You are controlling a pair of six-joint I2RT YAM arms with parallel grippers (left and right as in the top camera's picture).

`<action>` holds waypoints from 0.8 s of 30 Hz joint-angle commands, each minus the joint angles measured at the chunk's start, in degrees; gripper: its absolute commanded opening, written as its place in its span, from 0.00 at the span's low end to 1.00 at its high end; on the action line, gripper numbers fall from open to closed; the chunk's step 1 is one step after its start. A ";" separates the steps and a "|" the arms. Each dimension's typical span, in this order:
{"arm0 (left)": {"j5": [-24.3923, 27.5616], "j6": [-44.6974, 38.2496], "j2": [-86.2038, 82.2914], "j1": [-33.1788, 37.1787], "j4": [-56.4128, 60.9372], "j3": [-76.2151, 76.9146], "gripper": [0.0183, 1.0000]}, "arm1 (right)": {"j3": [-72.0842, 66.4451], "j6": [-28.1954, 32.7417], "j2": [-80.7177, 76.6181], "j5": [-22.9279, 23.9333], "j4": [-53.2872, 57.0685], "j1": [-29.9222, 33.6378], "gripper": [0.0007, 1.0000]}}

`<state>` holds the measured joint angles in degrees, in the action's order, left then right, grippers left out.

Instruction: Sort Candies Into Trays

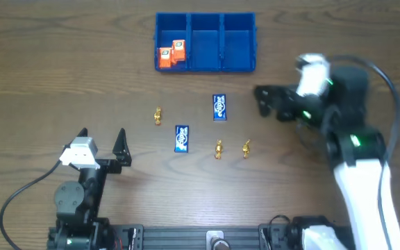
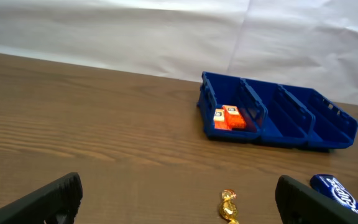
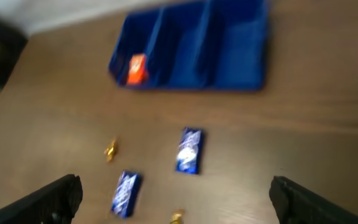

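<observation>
Risks first. Two blue bars (image 1: pixel 219 107) (image 1: pixel 182 138) are lying flat on the table. Fingers coming down on one are likely skating over the wrapper or shoving it, not pinching it. Three gold candies (image 1: pixel 158 115) (image 1: pixel 219 148) (image 1: pixel 246 147) are looking small and rounded, so a squeeze off-centre is probably popping one out sideways. The two lower golds are sitting near each other. Wide jaws dropping there risk catching both or knocking the neighbour away.

Mixing is another risk. Orange candies (image 1: pixel 172 55) are occupying the left compartment of the tray (image 1: pixel 205 38), while the middle and right compartments are showing bare. A release near a divider could be landing a piece in the wrong bin, and a high release could be bouncing it out. All loose candy is lying between the arms, below the tray, so both arms reaching in together risk clashing.

Pose. Right gripper (image 1: pixel 260 101) is hanging lifted at the right of the table, pointing left toward the candies, jaws spread wide and holding nothing. Its wrist view is looking at the upper blue bar (image 3: pixel 189 150) with the tray (image 3: pixel 235 43) beyond. Left gripper (image 1: pixel 103 139) is sitting raised near its base, left of the candies and well apart from them, jaws also spread wide and holding nothing, facing the tray (image 2: pixel 291 121).
</observation>
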<state>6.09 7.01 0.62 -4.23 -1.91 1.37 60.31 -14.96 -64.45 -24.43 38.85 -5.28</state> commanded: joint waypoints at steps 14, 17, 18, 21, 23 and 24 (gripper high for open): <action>0.87 -0.81 -0.26 0.20 -1.97 -1.09 1.00 | 21.18 -23.45 -43.04 19.89 11.43 -39.17 1.00; 0.87 -0.81 -0.26 0.20 -1.97 -1.09 1.00 | 22.27 -26.62 -47.01 22.16 11.96 -41.22 0.98; 0.85 -0.81 -0.26 0.20 -1.97 -1.09 1.00 | 22.71 -27.26 -48.54 22.60 11.85 -41.66 0.97; 0.87 -0.81 -0.26 0.20 -1.97 -1.09 1.00 | 24.79 -30.36 -52.65 25.68 12.11 -42.29 0.96; 0.87 -0.81 -0.26 0.20 -1.97 -1.09 1.00 | 25.90 -31.50 -54.12 26.36 12.55 -42.36 0.96; 0.87 -0.81 -0.26 0.20 -1.97 -1.09 1.00 | 26.64 -32.22 -54.99 27.04 12.96 -42.42 0.96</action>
<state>6.07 7.01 0.62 -4.21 -1.93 1.37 84.12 -42.89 -117.21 -1.56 51.11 -47.40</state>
